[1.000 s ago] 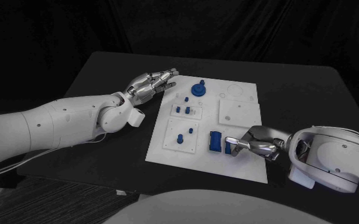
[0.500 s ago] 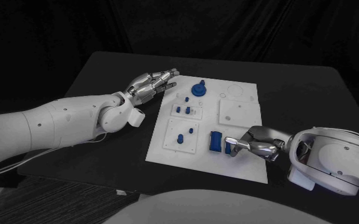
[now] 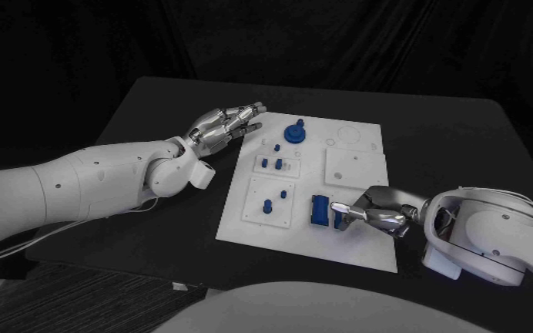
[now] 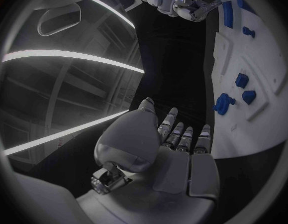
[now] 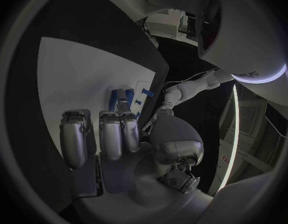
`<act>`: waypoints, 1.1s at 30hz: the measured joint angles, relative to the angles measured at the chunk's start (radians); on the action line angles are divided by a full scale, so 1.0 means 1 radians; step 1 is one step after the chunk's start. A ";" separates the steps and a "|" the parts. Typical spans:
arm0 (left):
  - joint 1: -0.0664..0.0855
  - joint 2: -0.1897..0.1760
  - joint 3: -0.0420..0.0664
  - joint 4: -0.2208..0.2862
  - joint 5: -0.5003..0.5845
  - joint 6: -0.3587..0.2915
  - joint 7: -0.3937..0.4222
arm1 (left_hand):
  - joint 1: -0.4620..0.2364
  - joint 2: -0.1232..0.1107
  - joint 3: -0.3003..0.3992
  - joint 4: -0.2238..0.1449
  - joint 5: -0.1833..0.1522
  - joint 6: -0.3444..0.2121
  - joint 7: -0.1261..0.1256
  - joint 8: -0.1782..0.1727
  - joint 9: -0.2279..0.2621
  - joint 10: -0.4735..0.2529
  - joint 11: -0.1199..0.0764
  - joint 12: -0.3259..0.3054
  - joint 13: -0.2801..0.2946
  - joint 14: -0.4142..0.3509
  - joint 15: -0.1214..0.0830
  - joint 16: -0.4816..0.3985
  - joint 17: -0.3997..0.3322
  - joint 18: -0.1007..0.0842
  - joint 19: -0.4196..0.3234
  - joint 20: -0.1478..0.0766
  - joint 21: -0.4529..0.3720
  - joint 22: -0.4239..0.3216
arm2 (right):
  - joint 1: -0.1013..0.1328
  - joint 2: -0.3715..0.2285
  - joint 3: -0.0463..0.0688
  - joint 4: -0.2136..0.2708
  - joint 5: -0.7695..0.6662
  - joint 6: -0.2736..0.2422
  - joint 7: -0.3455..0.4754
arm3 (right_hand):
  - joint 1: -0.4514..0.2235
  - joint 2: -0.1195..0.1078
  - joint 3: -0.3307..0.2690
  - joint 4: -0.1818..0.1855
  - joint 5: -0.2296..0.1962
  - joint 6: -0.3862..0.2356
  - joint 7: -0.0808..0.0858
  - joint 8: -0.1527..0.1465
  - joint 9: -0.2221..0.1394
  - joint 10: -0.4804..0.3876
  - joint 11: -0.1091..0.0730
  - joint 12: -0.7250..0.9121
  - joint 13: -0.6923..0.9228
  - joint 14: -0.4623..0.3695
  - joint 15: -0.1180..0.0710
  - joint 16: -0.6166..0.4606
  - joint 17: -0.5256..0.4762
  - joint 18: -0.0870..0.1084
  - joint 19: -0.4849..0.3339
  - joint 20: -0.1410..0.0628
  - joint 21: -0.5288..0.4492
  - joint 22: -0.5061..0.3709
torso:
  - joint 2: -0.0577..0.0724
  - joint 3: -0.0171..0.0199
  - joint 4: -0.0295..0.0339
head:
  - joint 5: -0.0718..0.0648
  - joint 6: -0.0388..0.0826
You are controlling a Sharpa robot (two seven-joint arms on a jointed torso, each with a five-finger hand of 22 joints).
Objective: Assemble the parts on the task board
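Note:
The white task board (image 3: 361, 244) lies mid-table. On it are a blue knob (image 3: 296, 132), small blue pegs (image 3: 274, 163) and a blue block (image 3: 320, 211) near the front. My right hand (image 3: 372, 213) is raised above the board's front right. Its fingers are stretched toward the block, and a fingertip (image 5: 122, 95) is above a blue part (image 5: 114, 100). I cannot tell whether it grips that part. My left hand (image 3: 228, 125) hovers beside the board's far left corner with its fingers extended and nothing in it. The left wrist view shows that hand (image 4: 175, 149) next to the board (image 4: 262, 99).
The black table (image 3: 433, 129) extends beyond the board on all sides, with bare surface at the far right and along the left under my left arm. Raised white square plates (image 3: 353, 165) sit on the board.
My right hand and forearm have edged slightly left toward the blue block. The left hand and the parts have not moved.

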 measured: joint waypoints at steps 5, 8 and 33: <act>0.000 0.001 0.000 0.000 0.000 0.002 0.000 | 0.000 0.000 0.000 0.000 0.000 0.000 0.000 0.000 0.000 0.000 0.000 0.000 0.000 0.000 0.000 0.000 0.000 0.000 0.000 0.000 0.000 0.000 | -0.003 0.010 0.000 -0.011 0.003 0.000 -0.003 | 0.004 0.004 0.000 0.000 0.000 -0.009 0.001 -0.006 -0.002 0.000 0.000 0.000 0.000 0.000 0.000 0.000 0.000 0.000 0.000 0.000 0.000 0.000 | 0.000 -0.0001 0.0006 | -0.003 0.000; 0.000 0.001 0.000 0.000 0.000 0.004 0.000 | 0.000 0.000 0.003 0.003 0.000 0.000 0.000 0.000 0.000 0.000 0.000 0.000 0.000 0.000 0.000 0.000 0.000 0.000 0.000 0.000 0.000 0.000 | -0.006 0.014 0.000 -0.017 0.004 0.001 -0.005 | 0.004 0.004 0.000 0.000 0.000 -0.016 0.005 -0.006 -0.002 0.003 0.003 0.000 0.000 0.000 0.000 0.000 0.000 0.000 -0.003 0.003 0.000 0.000 | 0.000 -0.0001 0.0007 | -0.002 0.000; 0.000 0.000 0.000 0.000 0.000 0.016 -0.001 | 0.000 0.000 0.006 0.000 0.004 0.004 0.004 0.004 0.001 0.003 0.003 0.004 0.000 0.000 0.000 0.000 0.000 0.000 0.004 0.004 0.000 0.001 | -0.017 -0.031 0.000 0.004 0.038 -0.035 0.078 | 0.048 0.019 0.000 0.000 0.000 0.111 -0.023 0.068 0.043 0.002 -0.009 0.000 0.000 0.002 0.001 0.000 0.000 0.000 -0.004 0.004 -0.004 0.001 | 0.000 -0.0001 0.0006 | 0.002 0.000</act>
